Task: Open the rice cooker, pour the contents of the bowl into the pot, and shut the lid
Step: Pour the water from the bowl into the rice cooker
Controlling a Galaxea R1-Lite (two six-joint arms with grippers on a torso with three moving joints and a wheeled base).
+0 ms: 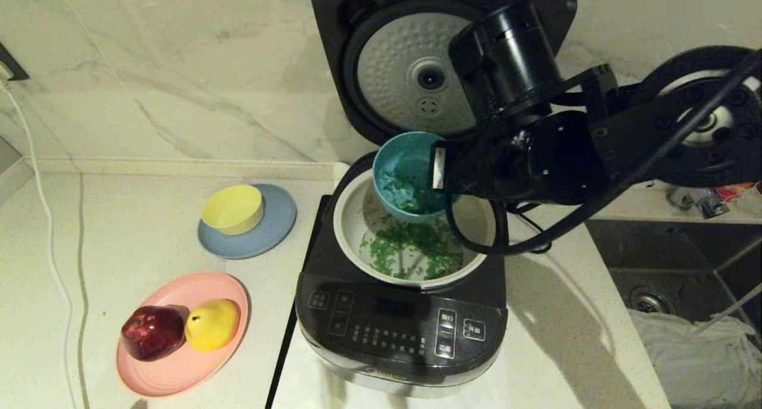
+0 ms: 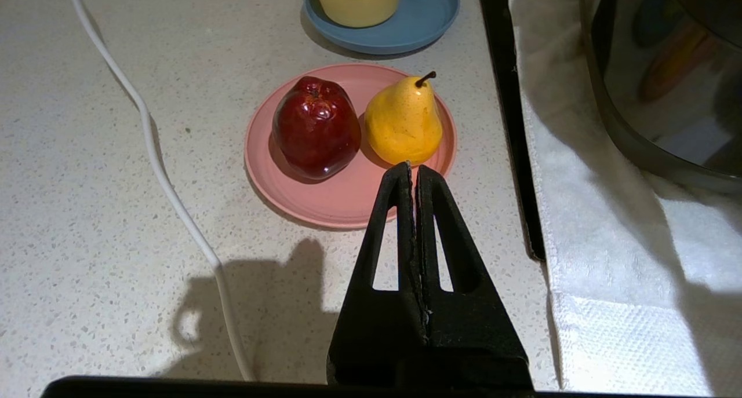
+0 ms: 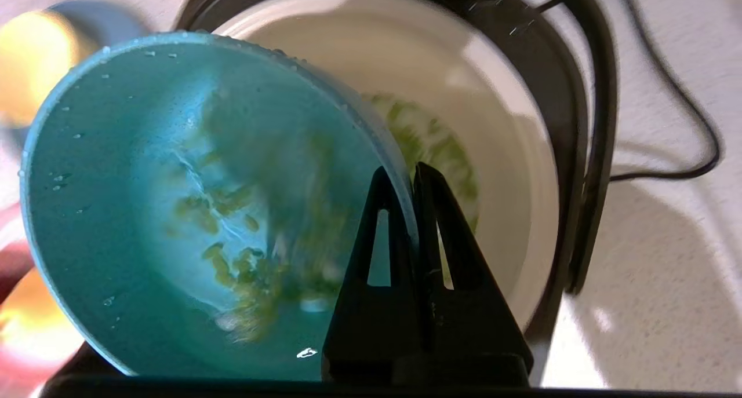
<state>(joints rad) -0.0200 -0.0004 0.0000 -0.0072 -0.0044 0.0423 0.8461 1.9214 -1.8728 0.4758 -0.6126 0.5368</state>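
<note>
The black rice cooker (image 1: pixel 393 325) stands with its lid (image 1: pixel 405 69) swung up, the silver inner plate facing me. My right gripper (image 1: pixel 443 168) is shut on the rim of the teal bowl (image 1: pixel 405 165) and holds it tilted steeply over the cream pot (image 1: pixel 340 230). Many green bits (image 1: pixel 417 251) lie in the pot. In the right wrist view the gripper (image 3: pixel 406 175) pinches the bowl (image 3: pixel 145 183) at its rim, and some contents (image 3: pixel 232 259) still cling inside it, above the pot (image 3: pixel 510 172). My left gripper (image 2: pixel 413 169) hangs shut and empty over the counter, near the pink plate.
A yellow bowl (image 1: pixel 233 208) sits on a blue-grey plate (image 1: pixel 280 230) left of the cooker. A pink plate (image 1: pixel 178 367) carries a red apple (image 1: pixel 153 331) and a yellow pear (image 1: pixel 213 324). A white cord (image 1: pixel 53 266) runs along the far left. A sink (image 1: pixel 673 266) lies to the right.
</note>
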